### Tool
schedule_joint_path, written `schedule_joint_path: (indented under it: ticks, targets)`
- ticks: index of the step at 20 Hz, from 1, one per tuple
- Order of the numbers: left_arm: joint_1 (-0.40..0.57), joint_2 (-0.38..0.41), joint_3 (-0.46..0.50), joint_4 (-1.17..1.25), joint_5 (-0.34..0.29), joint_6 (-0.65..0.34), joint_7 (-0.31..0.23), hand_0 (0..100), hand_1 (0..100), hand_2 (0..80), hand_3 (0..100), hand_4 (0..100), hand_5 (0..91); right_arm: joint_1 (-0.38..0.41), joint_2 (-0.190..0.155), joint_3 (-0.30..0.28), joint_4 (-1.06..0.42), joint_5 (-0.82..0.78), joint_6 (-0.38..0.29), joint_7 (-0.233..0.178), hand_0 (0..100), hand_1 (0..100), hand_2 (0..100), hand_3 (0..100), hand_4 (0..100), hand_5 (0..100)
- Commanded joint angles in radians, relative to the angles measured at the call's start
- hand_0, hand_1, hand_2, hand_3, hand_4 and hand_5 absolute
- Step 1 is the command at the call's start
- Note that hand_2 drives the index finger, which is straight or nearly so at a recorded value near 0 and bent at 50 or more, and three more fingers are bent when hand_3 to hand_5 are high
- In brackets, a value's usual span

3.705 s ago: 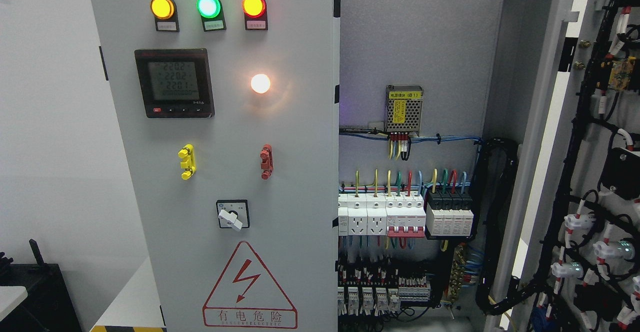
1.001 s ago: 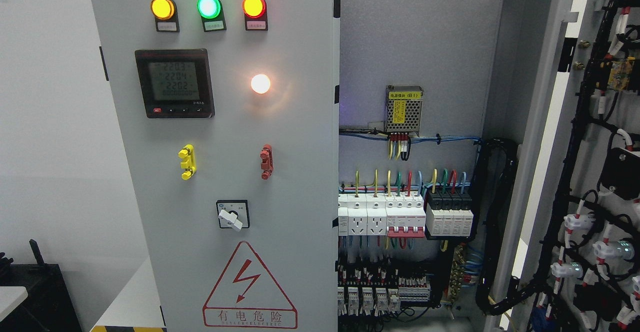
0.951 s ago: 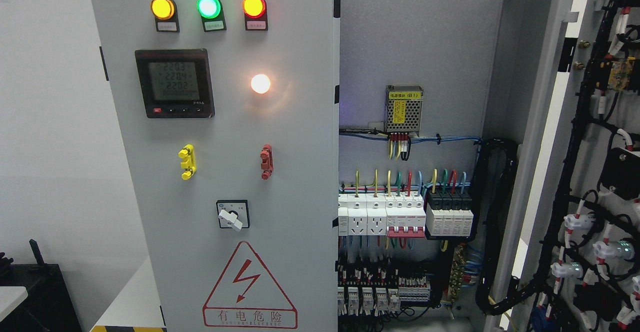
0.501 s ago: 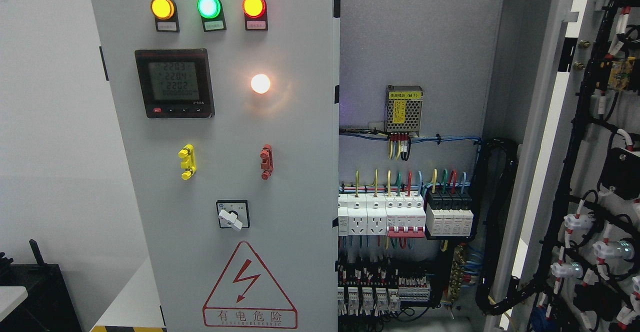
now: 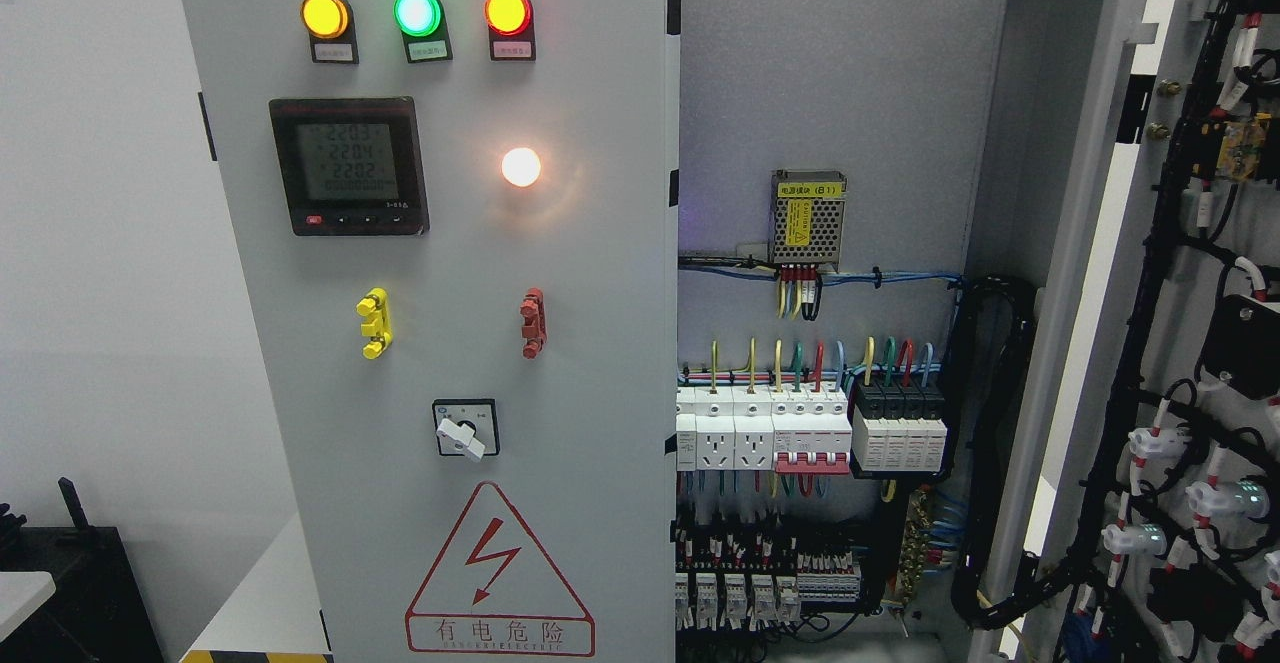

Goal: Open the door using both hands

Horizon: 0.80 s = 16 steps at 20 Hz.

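On the right of the head view the cabinet's right door point(image 5: 1190, 343) already stands swung wide, its inner face w/ wiring and lamp backs turned toward the camera, and the cabinet interior point(image 5: 830, 93) w/ its breakers point(image 5: 800, 428) is exposed. The left door point(image 5: 450, 343) sits shut and flush, carrying three indicator lamps point(image 5: 417, 13), a meter point(image 5: 348, 165), a rotary switch point(image 5: 464, 430) and the shock-warning triangle point(image 5: 498, 571). Neither hand shows anywhere, so the state of the fingers can't be told. To do the remaining step well, I'd judge: bring a hand to the left door's free edge point(image 5: 668, 243) (no handle visible there), hook fingers behind it, pull along the hinge arc, keeping clear of live parts inside.
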Motion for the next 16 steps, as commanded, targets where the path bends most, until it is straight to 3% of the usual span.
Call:
schedule_joint_path:
  ticks: [1, 13, 16]
  targets:
    - [-0.001, -0.034, 0.003, -0.029, 0.000, 0.000, 0.000, 0, 0, 0.0, 0, 4, 0.0, -0.153, -0.027, 0.012, -0.039, -0.009, 0.015, -0.001, 0, 0, 0, 0, 0, 0]
    - [-0.001, -0.034, 0.003, -0.029, 0.000, 0.000, -0.001, 0, 0, 0.0, 0, 4, 0.0, -0.344, -0.039, 0.071, 0.027, -0.014, 0.135, -0.002, 0, 0, 0, 0, 0, 0]
    - [-0.001, -0.034, 0.003, -0.029, 0.000, 0.000, 0.000, 0, 0, 0.0, 0, 4, 0.0, -0.391, -0.038, 0.075, 0.042, -0.015, 0.199, -0.002, 0, 0, 0, 0, 0, 0]
